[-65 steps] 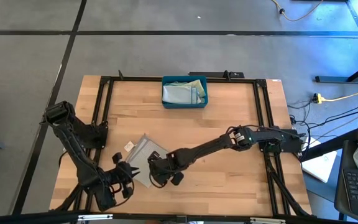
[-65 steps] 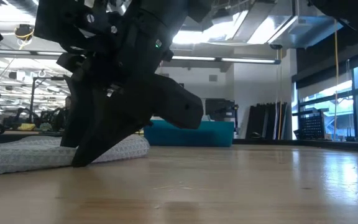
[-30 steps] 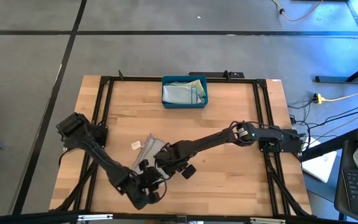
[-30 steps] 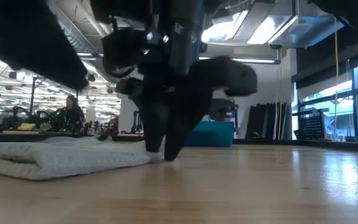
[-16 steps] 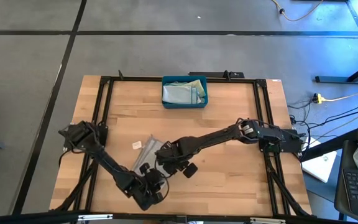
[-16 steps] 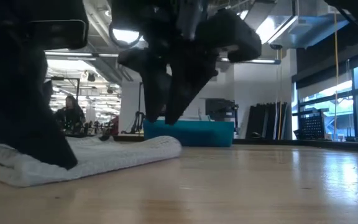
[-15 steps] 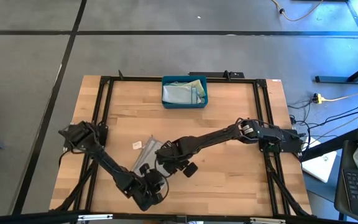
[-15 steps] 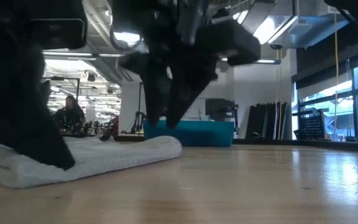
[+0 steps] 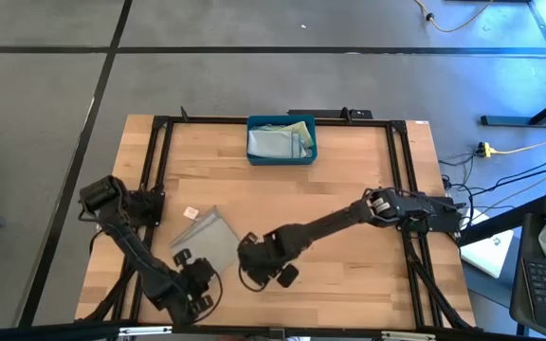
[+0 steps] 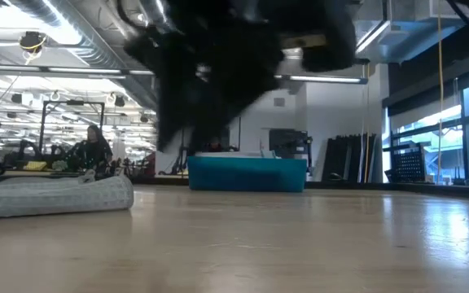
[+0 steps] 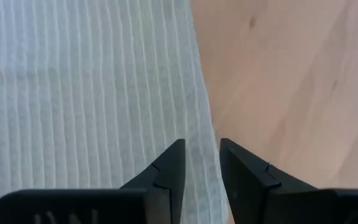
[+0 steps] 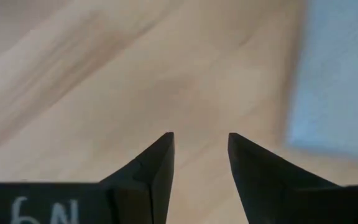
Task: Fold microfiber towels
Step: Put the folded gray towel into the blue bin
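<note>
High view: the pale grey towel (image 9: 207, 237) lies folded on the table (image 9: 349, 180), its long axis running diagonally, one end toward the small white tag (image 9: 191, 213), the other toward the left pincer (image 9: 195, 284). Half a second earlier both pincers crowded over it; now the left pincer has drawn back toward the table's near edge and the right pincer (image 9: 257, 268) sits just beside the cloth's right edge, clear of it, which I judge means this fold is finished and released. More folded towels (image 9: 281, 140) fill the teal bin (image 9: 282, 157), well ahead of both pincers. Low view: the towel (image 10: 51, 197) rests flat as a rolled-edged slab off to one side of a blurred dark arm, with the bin (image 10: 247, 174) behind. Left wrist view: the left pincer (image 11: 202, 163) stands narrowly parted, holding nothing, the ribbed towel (image 11: 86, 93) spread ahead of it, its edge running straight away from the tips. Right wrist view: the right pincer (image 12: 201, 155) is moderately open and empty over bare wood, the towel's corner (image 12: 337, 87) off to one side.
</note>
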`<state>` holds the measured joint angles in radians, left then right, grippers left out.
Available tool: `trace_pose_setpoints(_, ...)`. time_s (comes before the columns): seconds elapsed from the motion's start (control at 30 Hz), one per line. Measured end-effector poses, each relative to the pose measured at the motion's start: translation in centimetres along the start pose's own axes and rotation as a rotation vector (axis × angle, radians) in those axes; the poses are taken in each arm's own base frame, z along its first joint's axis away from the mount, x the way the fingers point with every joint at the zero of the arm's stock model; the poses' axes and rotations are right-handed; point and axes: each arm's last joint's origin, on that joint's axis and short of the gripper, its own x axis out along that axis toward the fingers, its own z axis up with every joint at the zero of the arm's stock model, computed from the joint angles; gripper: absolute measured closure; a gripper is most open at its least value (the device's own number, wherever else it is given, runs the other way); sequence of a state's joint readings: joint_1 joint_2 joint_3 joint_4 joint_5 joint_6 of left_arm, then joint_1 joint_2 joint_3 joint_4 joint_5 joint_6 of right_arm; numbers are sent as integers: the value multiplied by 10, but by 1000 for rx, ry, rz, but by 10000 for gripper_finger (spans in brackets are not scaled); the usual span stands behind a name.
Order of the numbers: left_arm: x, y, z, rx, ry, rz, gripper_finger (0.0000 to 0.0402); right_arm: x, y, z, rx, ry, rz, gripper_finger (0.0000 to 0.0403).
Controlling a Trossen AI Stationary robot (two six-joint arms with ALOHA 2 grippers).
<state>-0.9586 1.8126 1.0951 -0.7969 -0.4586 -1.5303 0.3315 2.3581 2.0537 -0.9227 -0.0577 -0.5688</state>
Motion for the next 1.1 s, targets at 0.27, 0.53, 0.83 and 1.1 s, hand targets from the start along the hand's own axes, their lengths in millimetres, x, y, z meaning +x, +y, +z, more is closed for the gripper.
trace_pose_setpoints(0.27, -5, 6, 6, 39, 73, 22, 309, -4, -9, 26, -43, -76, -404, 249)
trace_pose_setpoints(0.53, -20, 13, 13, 123, 176, 152, 310, 5, -29, 10, -100, -229, -121, 249)
trace_pose_setpoints(0.83, -42, -24, 12, 356, -142, 189, 322, 57, -21, 8, -233, -59, -261, 249)
trace_pose_setpoints(1.1, -15, -48, -10, 472, -15, 455, 351, 59, -10, 16, -217, -3, -358, 249)
